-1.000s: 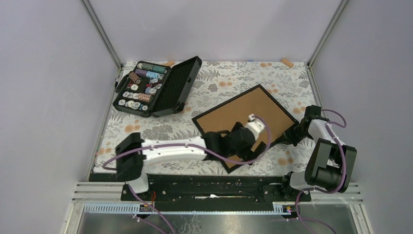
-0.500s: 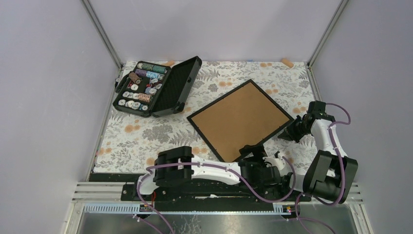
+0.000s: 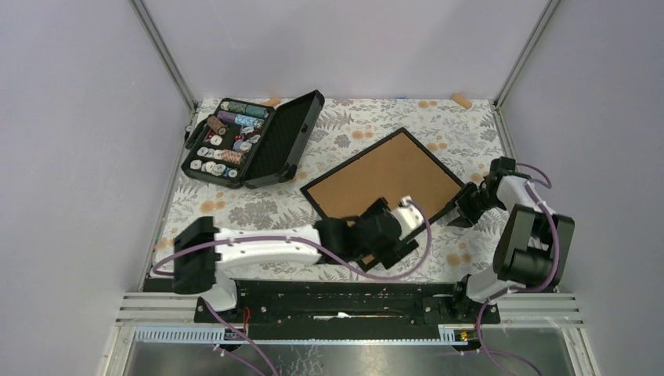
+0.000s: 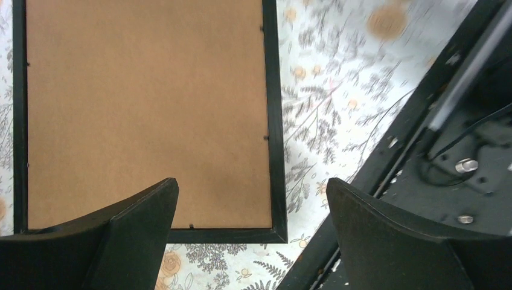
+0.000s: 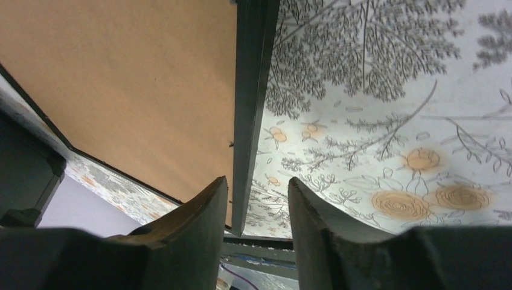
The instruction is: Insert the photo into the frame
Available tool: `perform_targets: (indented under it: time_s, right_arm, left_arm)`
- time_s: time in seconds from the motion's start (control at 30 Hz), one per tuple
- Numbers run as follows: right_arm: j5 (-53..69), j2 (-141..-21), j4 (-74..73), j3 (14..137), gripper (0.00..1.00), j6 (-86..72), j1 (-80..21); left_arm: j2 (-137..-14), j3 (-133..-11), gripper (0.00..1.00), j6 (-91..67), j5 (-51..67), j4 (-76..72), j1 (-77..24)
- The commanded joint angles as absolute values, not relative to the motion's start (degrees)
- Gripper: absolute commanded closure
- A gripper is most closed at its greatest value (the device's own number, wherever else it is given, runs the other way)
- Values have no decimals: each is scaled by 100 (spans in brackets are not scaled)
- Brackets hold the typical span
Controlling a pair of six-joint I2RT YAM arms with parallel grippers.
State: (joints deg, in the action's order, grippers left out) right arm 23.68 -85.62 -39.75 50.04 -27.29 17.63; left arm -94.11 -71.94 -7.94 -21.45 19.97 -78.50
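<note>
The frame (image 3: 387, 176) lies back up in the middle of the table, its brown board showing inside a thin black rim. My left gripper (image 3: 376, 239) hovers over the frame's near corner (image 4: 275, 232), open wide, with nothing between its fingers (image 4: 136, 232). My right gripper (image 3: 460, 210) is low at the frame's right corner. Its jaws straddle the black rim (image 5: 249, 121) without clamping it, and a gap shows on each side. The photo is not in view.
An open black case of poker chips (image 3: 250, 141) sits at the back left on the floral cloth (image 3: 235, 207). Small orange bits (image 3: 462, 100) lie by the back edge. The black base rail (image 3: 337, 290) runs along the near edge, close to the frame's near corner.
My right gripper has opened off the frame's rim. The frame shifted slightly toward the far left. My left arm swung off the frame to the near rail, then back over the near corner.
</note>
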Motion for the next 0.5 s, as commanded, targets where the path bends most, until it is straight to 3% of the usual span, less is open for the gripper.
perform_targets:
  time_s: [0.0, 0.13, 0.27, 0.47]
  right_arm:
    - [2185, -9192, -4001, 5562, 45, -2595, 1425]
    - [1819, -9655, -3892, 5758, 44, -2893, 977]
    - [1652, -9981, -3713, 5670, 54, -3178, 764]
    - [1465, -9832, -3442, 5244, 58, -3513, 729]
  left_arm:
    - [-8814, -6856, 2, -1072, -737, 1507, -7418]
    - [-8819, -6959, 2, -1248, -768, 1566, -7286]
    - [-8839, -6987, 2, -1332, -871, 1521, -7278]
    - [-8842, -6962, 2, -1473, -905, 1481, -7242]
